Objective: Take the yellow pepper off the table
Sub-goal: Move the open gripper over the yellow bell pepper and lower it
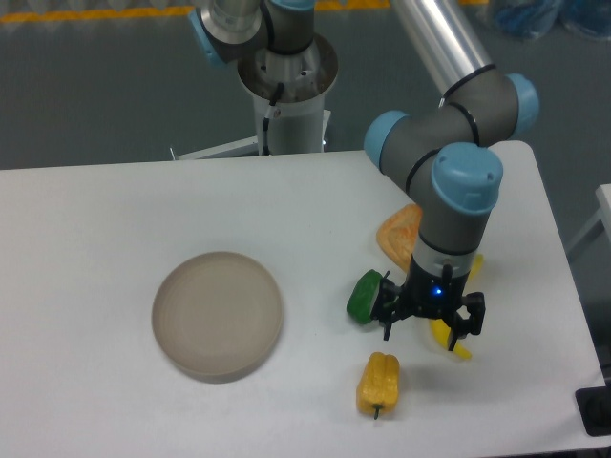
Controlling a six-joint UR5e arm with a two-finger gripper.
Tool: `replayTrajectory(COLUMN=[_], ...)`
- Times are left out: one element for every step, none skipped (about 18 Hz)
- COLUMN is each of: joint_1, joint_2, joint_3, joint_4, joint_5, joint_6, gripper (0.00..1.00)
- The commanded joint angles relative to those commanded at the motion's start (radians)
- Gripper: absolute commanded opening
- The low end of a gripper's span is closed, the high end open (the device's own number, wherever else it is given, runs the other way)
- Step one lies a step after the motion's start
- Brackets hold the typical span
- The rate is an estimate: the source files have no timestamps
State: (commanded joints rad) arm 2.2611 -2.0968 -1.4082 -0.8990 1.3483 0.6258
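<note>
Now the hand (427, 322) hangs with its two dark fingers spread wide and nothing between them, just above and right of the small blocky yellow bell pepper (378, 383). That pepper lies on its side near the front edge of the white table (115, 401), stem toward us. It looks light, firm, probably waxy-smooth; I'd pinch it across the ribbed middle, not the stem.

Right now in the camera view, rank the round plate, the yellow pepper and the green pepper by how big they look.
1. Round plate, clearly largest.
2. Yellow pepper and green pepper: unsure. The arm hides part of the green pepper, so its full size cannot be judged against the yellow pepper.
</note>
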Motion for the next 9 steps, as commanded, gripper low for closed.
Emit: replayTrajectory(joint_1=[-0.002,-0.018,-0.023,-0.023,-0.026,-0.035,-0.041,-0.041,-0.043], joint_2=[0.000,0.000,-0.003,-0.012,-0.018,-0.026,-0.028,-0.028,-0.028], joint_3=[-0.002,-0.005,-0.009,-0.009,-0.011,-0.021,-0.034,-0.049,-0.057], joint_4=[0.002,0.002,0.005,0.011,0.017,0.028,0.050,0.072,0.083], joint_5=[0.000,0.000,0.002,0.002,0.002,0.002,0.003,0.011,0.026], joint_6=[0.000,0.002,0.003,0.003,0.005,0.005,0.008,0.012,0.021], gripper=[1.00,1.00,1.00,1.00,1.00,1.00,1.00,1.00,1.00])
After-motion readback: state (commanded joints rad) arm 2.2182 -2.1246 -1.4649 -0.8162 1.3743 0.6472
